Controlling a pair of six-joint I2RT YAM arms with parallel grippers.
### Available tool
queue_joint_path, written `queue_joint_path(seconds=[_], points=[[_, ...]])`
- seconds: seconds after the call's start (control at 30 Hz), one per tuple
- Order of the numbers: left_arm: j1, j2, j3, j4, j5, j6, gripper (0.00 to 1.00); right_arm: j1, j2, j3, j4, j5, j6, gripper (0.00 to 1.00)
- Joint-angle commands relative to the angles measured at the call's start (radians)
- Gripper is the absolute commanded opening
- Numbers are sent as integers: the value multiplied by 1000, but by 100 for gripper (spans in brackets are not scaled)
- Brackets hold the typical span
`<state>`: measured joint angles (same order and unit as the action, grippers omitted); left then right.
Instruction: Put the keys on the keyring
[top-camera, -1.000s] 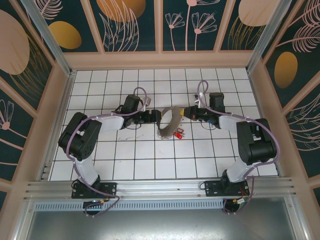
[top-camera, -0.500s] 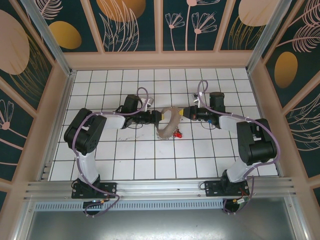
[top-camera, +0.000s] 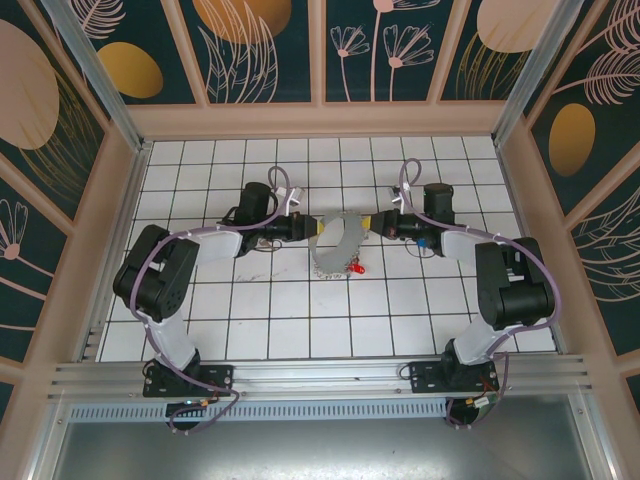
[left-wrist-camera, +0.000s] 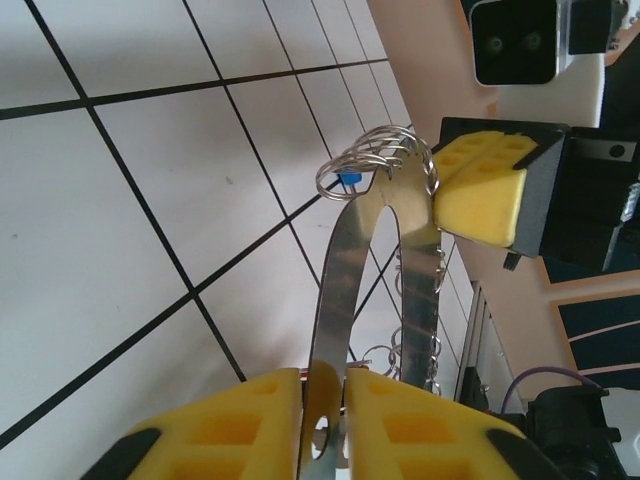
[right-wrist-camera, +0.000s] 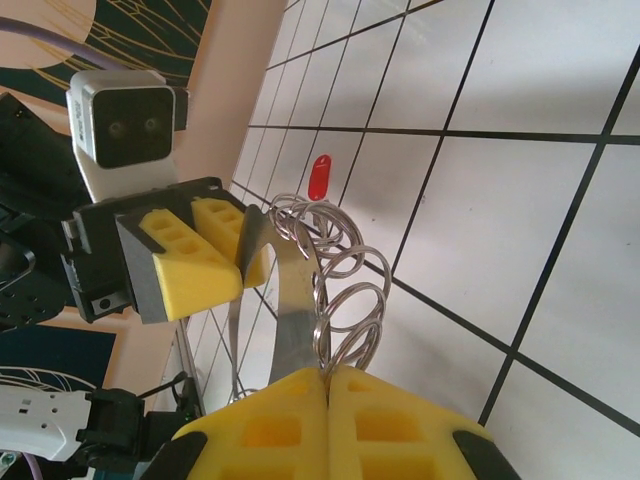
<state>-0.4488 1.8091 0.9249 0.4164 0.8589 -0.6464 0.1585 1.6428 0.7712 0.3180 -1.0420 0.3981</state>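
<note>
The keyring (top-camera: 338, 243), a grey metal band loop fringed with small silvery rings, hangs between my two grippers near the middle of the tiled floor. My left gripper (top-camera: 316, 230) is shut on the band's left end; in the left wrist view its yellow pads (left-wrist-camera: 390, 415) pinch the flat band (left-wrist-camera: 338, 270). My right gripper (top-camera: 368, 225) is shut on the right end, where the pads (right-wrist-camera: 290, 420) clamp the band (right-wrist-camera: 296, 300) beside several wire rings. Red-headed keys (top-camera: 352, 268) lie on the floor just below the ring, and one red key (right-wrist-camera: 319, 177) lies beyond the ring.
Wooden walls (top-camera: 520, 200) enclose the white tiled floor (top-camera: 290, 320) on three sides. An aluminium rail (top-camera: 320, 375) carrying both arm bases runs along the near edge. A small blue piece (left-wrist-camera: 348, 180) shows behind the ring's far end.
My left gripper has closed onto the keyring's left end. The left gripper has risen slightly. The red keys stay on the floor.
</note>
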Motion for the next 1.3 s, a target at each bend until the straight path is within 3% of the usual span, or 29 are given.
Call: queue_joint_path(seconds=[0.0, 0.2, 0.33, 0.4, 0.57, 0.6, 0.7, 0.8, 0.83, 0.9, 1.0, 1.13, 1.23, 1.27], points=[[6, -33, -12, 40, 42, -8, 15, -6, 20, 43, 15, -15, -29, 0], [5, -83, -4, 48, 18, -33, 1, -8, -9, 62, -28, 1, -32, 0], [6, -161, 34, 20, -1, -44, 0, -19, -109, 83, -103, 82, -43, 15], [5, -208, 86, -48, -12, -10, 0, -34, -189, 107, -171, 164, -55, 27], [5, -346, 176, -154, -74, 95, 0, -56, -426, 169, -303, 446, -139, 47], [6, -377, 180, -160, -103, 115, 0, -59, -477, 171, -303, 509, -151, 47], [6, -459, 179, -183, -99, 271, 0, -60, -621, 109, -221, 669, -165, 52], [6, -543, 133, -214, -205, 487, 0, -60, -746, -19, -72, 818, -130, 60], [6, -564, 107, -206, -284, 536, 0, -59, -772, -59, -16, 817, -136, 59], [5, -590, 69, -212, -445, 669, 0, -58, -804, -140, 90, 665, -220, 60], [2, -567, 156, -372, -584, 746, 0, -42, -779, -174, 105, 472, -324, 58], [-15, -386, 474, -772, -487, 761, 0, 19, -728, -165, 58, 416, -406, 51], [-28, -359, 496, -770, -357, 733, 0, 118, -731, -202, 96, 427, -570, 41], [-28, -364, 486, -733, -323, 705, 0, 159, -737, -222, 123, 450, -636, 33]])
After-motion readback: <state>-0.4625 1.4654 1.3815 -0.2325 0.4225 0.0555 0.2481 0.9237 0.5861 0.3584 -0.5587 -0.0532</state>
